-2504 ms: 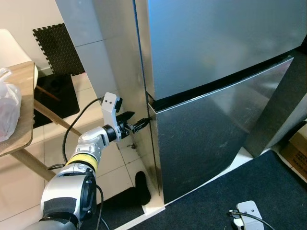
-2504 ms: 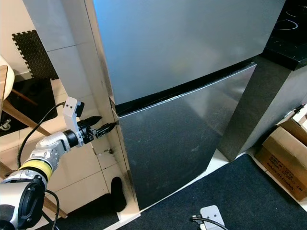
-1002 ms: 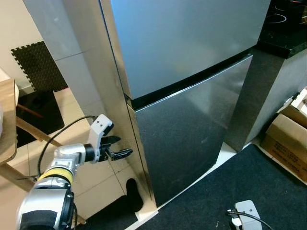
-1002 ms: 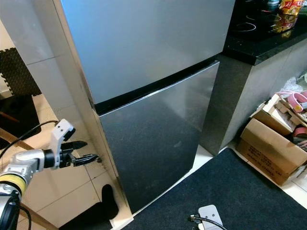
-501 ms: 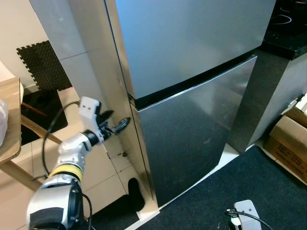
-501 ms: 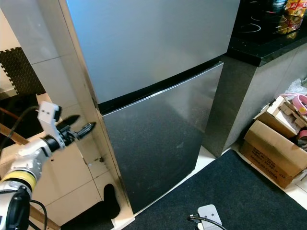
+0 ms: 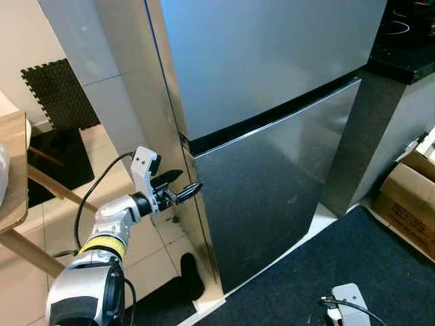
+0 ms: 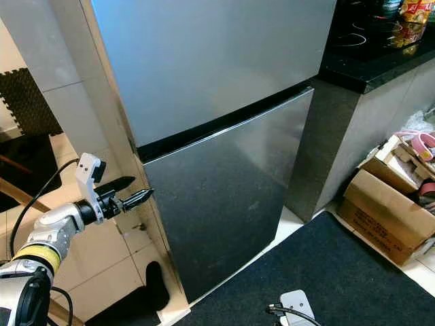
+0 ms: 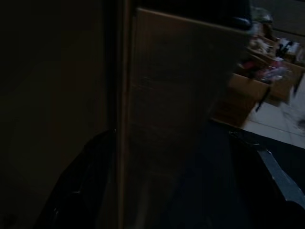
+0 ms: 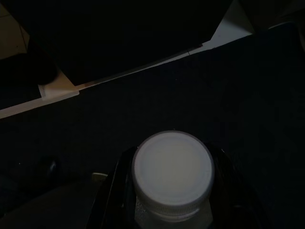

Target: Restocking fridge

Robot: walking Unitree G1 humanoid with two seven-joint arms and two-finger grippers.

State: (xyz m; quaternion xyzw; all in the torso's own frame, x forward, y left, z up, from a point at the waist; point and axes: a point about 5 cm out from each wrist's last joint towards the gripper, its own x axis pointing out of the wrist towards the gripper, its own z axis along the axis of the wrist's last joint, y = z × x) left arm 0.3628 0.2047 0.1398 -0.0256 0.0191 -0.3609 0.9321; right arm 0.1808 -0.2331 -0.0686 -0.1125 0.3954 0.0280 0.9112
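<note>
Reaching toward the left edge of the tall two-door stainless-steel fridge [image 7: 272, 102], left claw [image 7: 182, 187], centre-left of the left eye view, fingers nearly pressed together, pinching nothing, tips just beside the black seam [image 7: 272, 112] between upper and lower doors.

Step in hand, as judged: opening the fridge. Both doors shut; lower door [image 7: 272, 197] dark and glossy, upper door paler.

Next move, as judged: tips want to hook the door's edge at the seam and draw it outward; a slip off the smooth metal is the likely fault.

Right claw [image 10: 167, 191]: right wrist view, lower centre, fingers closed either side of a white-capped round container [image 10: 171, 171], held over the dark floor mat [image 8: 340, 272]. This is the stock to be shelved; contents cannot be told, the cap alone being plain.

Containers:
- Fridge: closed, interior hidden.
- Brown cardboard box [image 8: 387, 214], right edge of the right eye view, open-topped, holding loose pink and pale items too small to name.
- Black kitchen bench [image 8: 374, 47], upper right, carrying a hob and a few bright packets at the corner.

Sundries: light wooden table [image 7: 10, 176] at far left; black foam floor tile [image 7: 58, 95], upper left; right arm's white cabled wrist camera mount above the mat, bottom edge.
</note>
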